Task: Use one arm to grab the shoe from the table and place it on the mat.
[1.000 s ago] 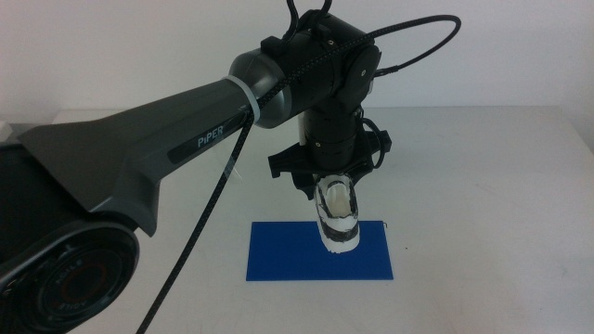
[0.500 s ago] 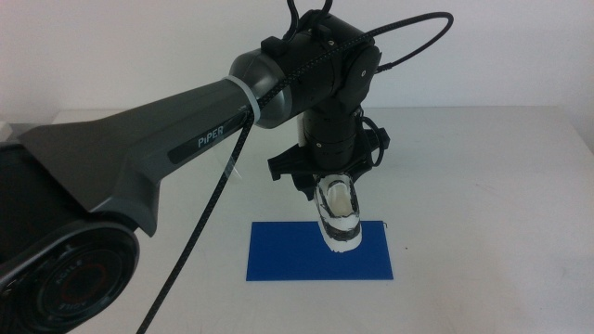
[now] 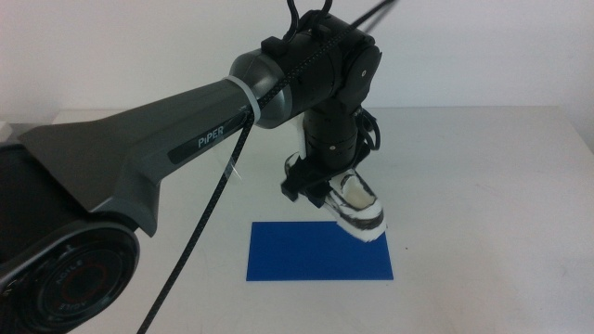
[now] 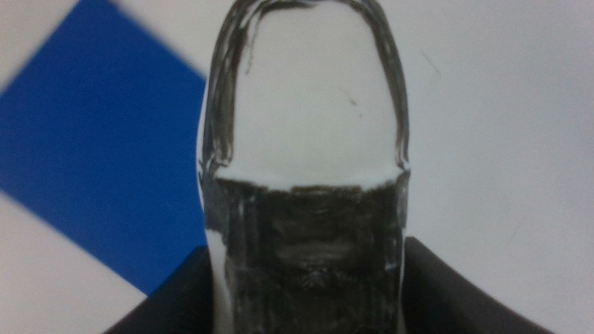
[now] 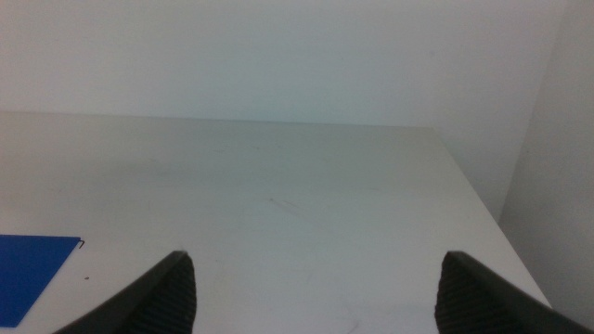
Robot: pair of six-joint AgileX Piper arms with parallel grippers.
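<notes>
Above the far right corner of the mat [image 3: 320, 250], the shoe [image 3: 357, 208] is being held clear of the tabletop [image 3: 483, 176] by the left gripper [image 3: 320, 186], which is being carried by the arm [image 3: 186, 148] reaching in from the left side of the middle view. The shoe is being gripped with the fingers clamped on its sides near the middle, its cream inside being shown upward and its heel being pointed toward the mat's right end and slightly downward. In the left wrist view, the shoe [image 4: 306, 176] is being seen lengthwise between the dark fingers [image 4: 176, 301], with its white heel stretching away from the camera and its dark panel lying nearest; the blue mat [image 4: 102, 158] is being shown beneath and to one side of it, so that only part of the shoe is being held over the blue surface while the rest is hanging over white tabletop [image 4: 501, 139]. Whether the sole is touching the mat cannot be told. The right gripper [image 5: 316, 288] is being kept high over bare tabletop [image 5: 278, 186], its fingers [image 5: 172, 292] being held wide apart, with a corner of the mat [image 5: 28, 264] being visible beside it.
</notes>
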